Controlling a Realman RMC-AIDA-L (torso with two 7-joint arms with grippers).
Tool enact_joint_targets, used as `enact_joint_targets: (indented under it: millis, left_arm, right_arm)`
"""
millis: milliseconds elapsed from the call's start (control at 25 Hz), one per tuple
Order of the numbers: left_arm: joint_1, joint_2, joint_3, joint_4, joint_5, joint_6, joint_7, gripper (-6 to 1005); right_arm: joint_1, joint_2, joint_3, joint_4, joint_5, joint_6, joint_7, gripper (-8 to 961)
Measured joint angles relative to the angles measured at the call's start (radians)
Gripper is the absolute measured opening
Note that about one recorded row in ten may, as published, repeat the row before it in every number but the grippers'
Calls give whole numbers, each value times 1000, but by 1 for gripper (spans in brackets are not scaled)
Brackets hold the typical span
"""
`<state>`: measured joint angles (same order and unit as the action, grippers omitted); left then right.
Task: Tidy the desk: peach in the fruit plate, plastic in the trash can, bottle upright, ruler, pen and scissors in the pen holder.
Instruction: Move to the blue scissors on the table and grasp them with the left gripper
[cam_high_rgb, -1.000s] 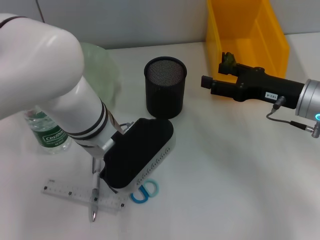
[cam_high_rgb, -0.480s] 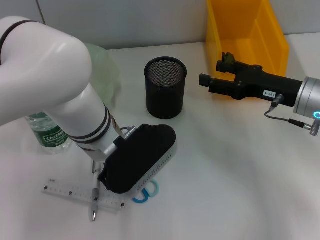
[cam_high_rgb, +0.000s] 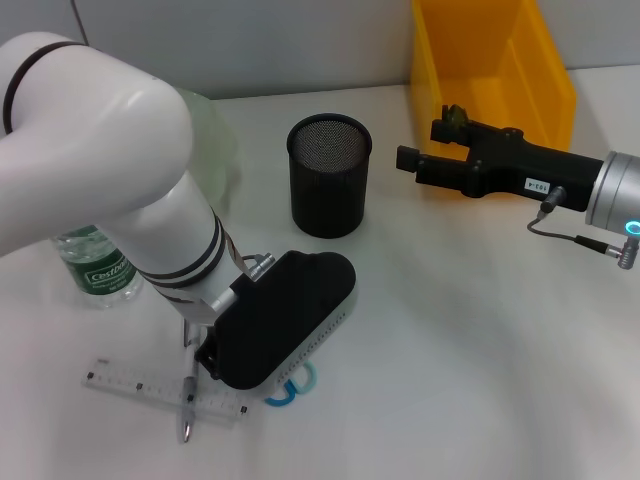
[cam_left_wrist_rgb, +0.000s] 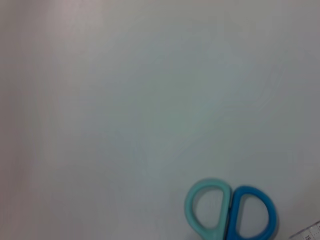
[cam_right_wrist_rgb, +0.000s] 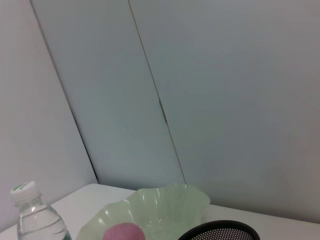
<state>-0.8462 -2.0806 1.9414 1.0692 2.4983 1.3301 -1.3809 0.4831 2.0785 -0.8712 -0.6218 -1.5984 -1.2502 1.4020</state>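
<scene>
The scissors lie at the front of the table, and only their blue and teal handles show from under my left gripper, which hangs low right over them. Beside them a clear ruler lies flat with a pen across it. The bottle stands upright at the left. The black mesh pen holder stands mid-table. The peach rests in the green fruit plate. My right gripper hovers beside the yellow trash can. The plastic is out of view.
My left arm's white forearm hides much of the fruit plate and the table's left side. A grey wall runs behind the table. White tabletop lies in front of the right arm.
My left gripper has sunk lower and nearer the table's front, covering more of the scissors' handles. The right gripper has drifted slightly left.
</scene>
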Motion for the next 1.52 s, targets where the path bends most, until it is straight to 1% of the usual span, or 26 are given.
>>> enact_joint_targets:
  millis: [560, 1120, 1520]
  left_arm:
    - [-22, 1, -6, 34, 30, 75, -30, 551]
    - [-28, 0, 8, 59, 18, 78, -32, 546]
    - [-28, 0, 15, 50, 18, 66, -20, 547]
  right_arm:
    - [4, 0, 0, 1, -3, 1, -1, 815]
    - [3, 0, 0, 11, 0, 2, -5, 815]
    - [8, 1, 0, 24, 2, 2, -12, 816]
